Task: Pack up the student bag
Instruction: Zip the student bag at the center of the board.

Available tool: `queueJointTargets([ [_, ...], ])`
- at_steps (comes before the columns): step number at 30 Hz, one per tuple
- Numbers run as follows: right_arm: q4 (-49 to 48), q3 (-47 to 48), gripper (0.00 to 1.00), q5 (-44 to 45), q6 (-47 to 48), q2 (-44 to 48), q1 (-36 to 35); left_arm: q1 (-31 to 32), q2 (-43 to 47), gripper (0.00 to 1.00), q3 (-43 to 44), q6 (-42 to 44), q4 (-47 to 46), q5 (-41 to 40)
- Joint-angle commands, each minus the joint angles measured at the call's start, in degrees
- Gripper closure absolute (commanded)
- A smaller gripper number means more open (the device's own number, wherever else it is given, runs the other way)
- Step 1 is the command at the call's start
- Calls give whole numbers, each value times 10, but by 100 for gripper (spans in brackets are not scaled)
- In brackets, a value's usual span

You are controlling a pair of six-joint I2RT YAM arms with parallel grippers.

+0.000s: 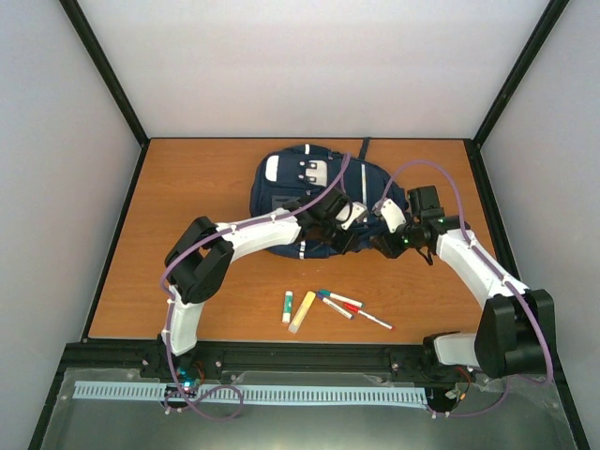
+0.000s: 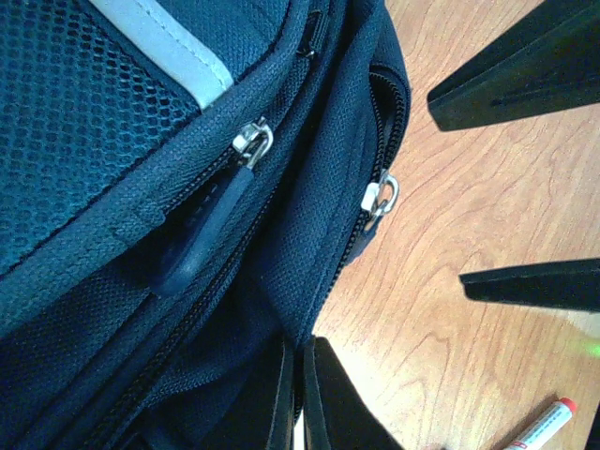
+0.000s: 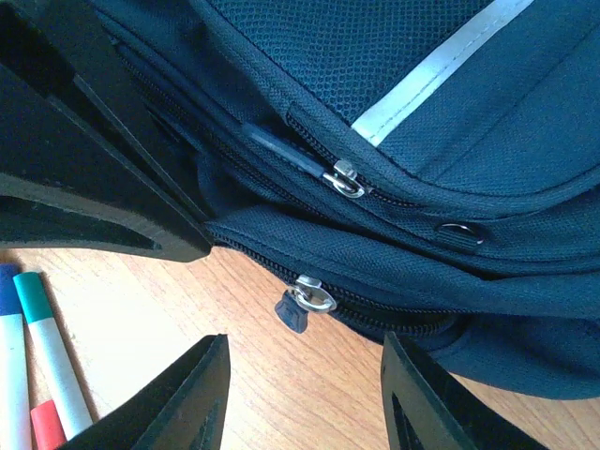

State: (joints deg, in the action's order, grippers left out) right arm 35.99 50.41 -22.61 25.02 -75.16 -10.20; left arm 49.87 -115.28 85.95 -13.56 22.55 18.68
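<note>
The student bag (image 1: 298, 192) is a navy backpack with white stripes, lying at the back middle of the table. My left gripper (image 1: 345, 234) (image 2: 302, 375) is at its near right edge, shut on a fold of the bag's fabric beside a zipper. A dark pull tab (image 2: 202, 234) and a second silver zipper slider (image 2: 380, 197) lie just ahead of it. My right gripper (image 1: 380, 242) (image 3: 305, 394) stands open just off the bag's edge. A silver slider with a small dark pull (image 3: 305, 300) lies a little ahead of its fingers, untouched.
Several markers and pens (image 1: 337, 302) lie on the wooden table (image 1: 187, 234) in front of the bag, with a glue stick (image 1: 288, 306) and a yellow highlighter (image 1: 302, 311). Marker caps (image 3: 37, 328) show beside my right fingers. Black frame posts edge the table.
</note>
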Motion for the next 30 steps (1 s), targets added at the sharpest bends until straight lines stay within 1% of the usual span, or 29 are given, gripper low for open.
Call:
queueJointTargets([
  [1, -24, -14, 53, 6, -12, 1, 3, 4, 18, 99, 45, -29, -62, 50],
  [12, -56, -25, 48, 44, -25, 14, 2, 4, 30, 99, 71, -55, -81, 83],
  [18, -86, -13, 49, 74, -32, 10, 0, 4, 40, 99, 68, -62, -91, 108],
  [22, -93, 1, 50, 71, -34, -13, -1, 4, 54, 99, 55, -69, -110, 122],
  [28, -124, 5, 59, 113, -47, -9, -2, 4, 65, 99, 42, -74, -116, 117],
  [30, -123, 6, 65, 119, -43, 5, -1, 4, 65, 99, 40, -71, -111, 108],
])
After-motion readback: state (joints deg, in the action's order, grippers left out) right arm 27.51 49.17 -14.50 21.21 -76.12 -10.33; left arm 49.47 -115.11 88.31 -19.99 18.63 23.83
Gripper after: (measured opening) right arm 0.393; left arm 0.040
